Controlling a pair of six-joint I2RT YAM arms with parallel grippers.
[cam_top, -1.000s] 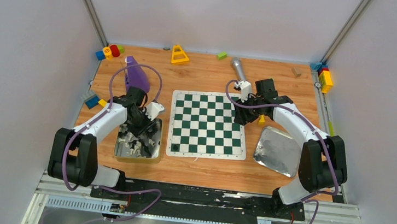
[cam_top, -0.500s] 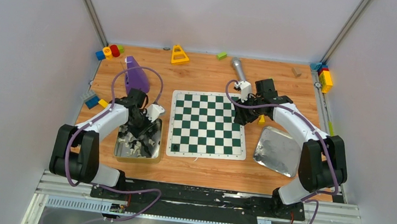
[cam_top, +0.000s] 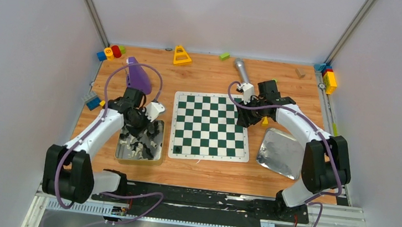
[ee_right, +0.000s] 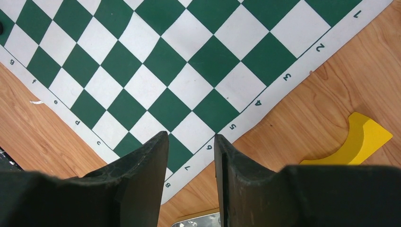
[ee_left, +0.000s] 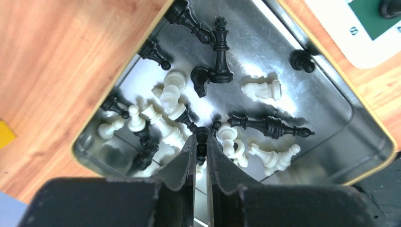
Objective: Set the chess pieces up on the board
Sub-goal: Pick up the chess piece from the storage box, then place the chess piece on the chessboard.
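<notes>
Duly noted left tool (ee_left: pixel 202 143) clenched on black chess piece (ee_left: pixel 203 132), tip-hold only; risked slipping when lifted. Right tool (ee_right: pixel 191 142) released.

**Left wrist view:** the black piece (ee_left: pixel 202 138) pinched at the tips of the left jaws shows only its head, so its kind cannot be told. These jaws also cover the near end of the left tray (ee_left: pixel 331 101) and parts of the white pieces (ee_left: pixel 166 137) there. The board (ee_left: pixel 373 28) is cut to 1 corner.

**Right wrist view:** the right jaws hide part of the yellow block (ee_right: pixel 364 139) and most of the right tray (ee_right: pixel 198 220).

**Top view:** the chess pieces (cam_top: pixel 139 146) are too small to name.
</notes>
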